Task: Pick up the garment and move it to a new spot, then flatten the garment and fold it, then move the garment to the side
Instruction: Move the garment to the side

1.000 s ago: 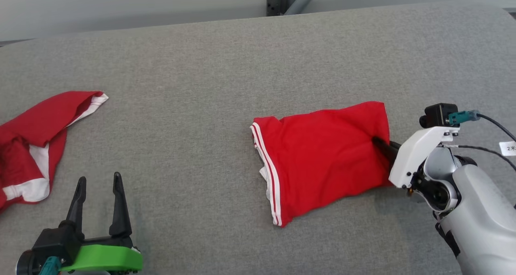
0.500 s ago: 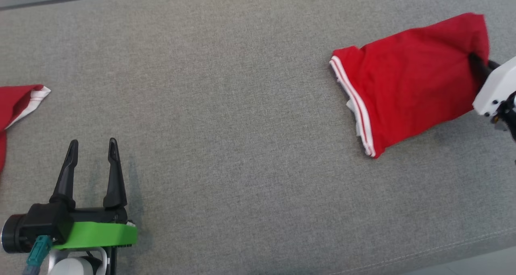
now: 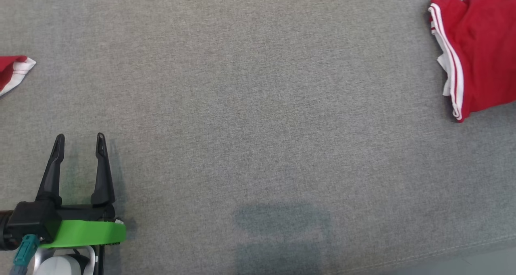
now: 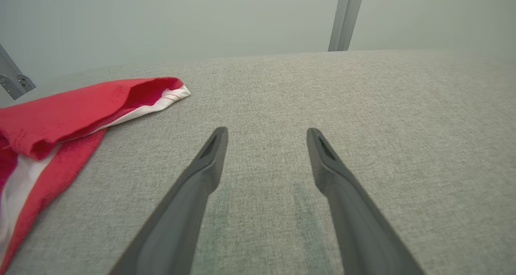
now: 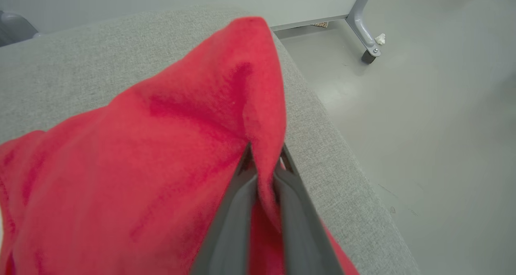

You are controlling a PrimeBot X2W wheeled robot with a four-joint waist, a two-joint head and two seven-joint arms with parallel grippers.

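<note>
Garment (image 3: 481, 53), folded, red with white stripes, now sits near the table's (image 3: 258, 105) right edge. It is much farther from the other red cloth (image 3: 12, 71) than a second ago, and the camera has shifted too. Right gripper (image 5: 264, 158): jaws pinching a raised fold of it. Left gripper (image 3: 80, 138): low over the table, pointing forward, jaws spread.

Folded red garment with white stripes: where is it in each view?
Head: folded red garment at the upper right edge, cut off.
Left wrist: the red cloth at left is a second garment.
Right wrist: the garment spans left and centre, pinched between the jaws.
Shared landmark: grey fabric surface.
</note>
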